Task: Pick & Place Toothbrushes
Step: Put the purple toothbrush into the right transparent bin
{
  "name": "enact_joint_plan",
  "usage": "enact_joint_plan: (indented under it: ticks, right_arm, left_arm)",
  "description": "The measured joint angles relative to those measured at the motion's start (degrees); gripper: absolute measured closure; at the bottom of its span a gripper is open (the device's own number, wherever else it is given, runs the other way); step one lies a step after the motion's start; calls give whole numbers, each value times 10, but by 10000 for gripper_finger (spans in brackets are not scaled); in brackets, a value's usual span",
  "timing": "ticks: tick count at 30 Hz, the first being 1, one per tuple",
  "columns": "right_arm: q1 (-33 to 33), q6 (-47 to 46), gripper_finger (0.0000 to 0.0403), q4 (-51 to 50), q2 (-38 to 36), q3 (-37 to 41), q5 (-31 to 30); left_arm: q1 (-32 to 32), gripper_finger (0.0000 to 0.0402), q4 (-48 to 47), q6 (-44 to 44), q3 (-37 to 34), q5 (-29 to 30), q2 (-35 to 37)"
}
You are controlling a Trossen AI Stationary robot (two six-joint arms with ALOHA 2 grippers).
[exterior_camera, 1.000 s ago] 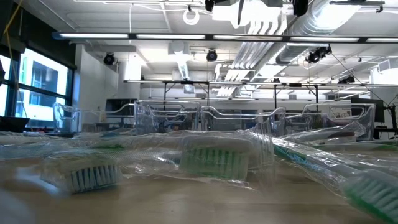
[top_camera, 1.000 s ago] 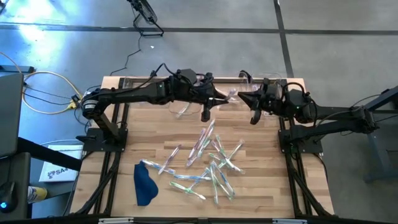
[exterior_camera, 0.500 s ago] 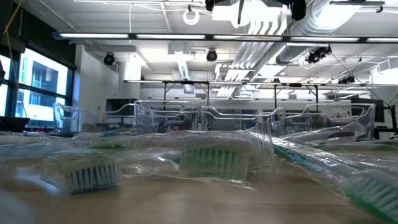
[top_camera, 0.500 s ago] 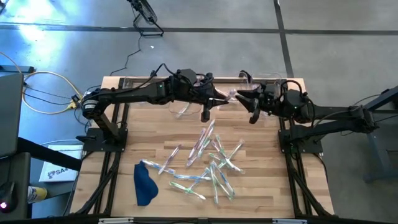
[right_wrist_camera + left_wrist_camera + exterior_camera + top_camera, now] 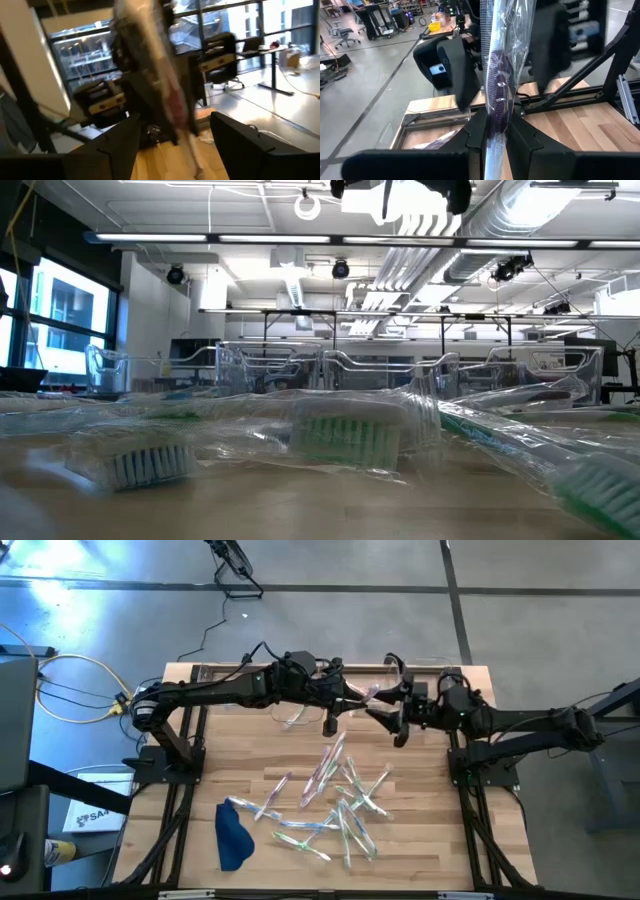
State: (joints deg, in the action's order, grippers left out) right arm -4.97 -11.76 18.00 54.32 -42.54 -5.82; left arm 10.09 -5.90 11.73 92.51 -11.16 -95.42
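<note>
My left gripper [image 5: 497, 131] is gripping a wrapped toothbrush [image 5: 501, 60] above the counter's [image 5: 250, 765] far edge. My right gripper [image 5: 385, 713], shut a second ago, is now standing wide around its other end: handover pending. The remaining toothbrushes [image 5: 335, 802] are lying mid-counter.
</note>
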Motion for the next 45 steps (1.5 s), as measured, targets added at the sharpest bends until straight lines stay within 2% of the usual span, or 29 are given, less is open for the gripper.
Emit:
enact_joint_plan:
  ticks: [6, 10, 21, 32, 45]
  right_arm:
    - [0, 43, 161, 53, 22, 0, -2]
    - [0, 59, 180, 60, 24, 0, 0]
    - [0, 56, 291, 59, 24, 0, 13]
    - [0, 58, 385, 58, 24, 0, 25]
    - [0, 44, 391, 50, 23, 0, 30]
  left_arm:
    - [0, 359, -4, 0, 0, -6, 0]
    - [0, 359, -6, 0, 0, -6, 0]
    - [0, 359, -6, 0, 0, -6, 0]
    - [0, 362, -7, -3, 0, -10, 1]
    - [0, 368, -8, -3, 0, -10, 1]
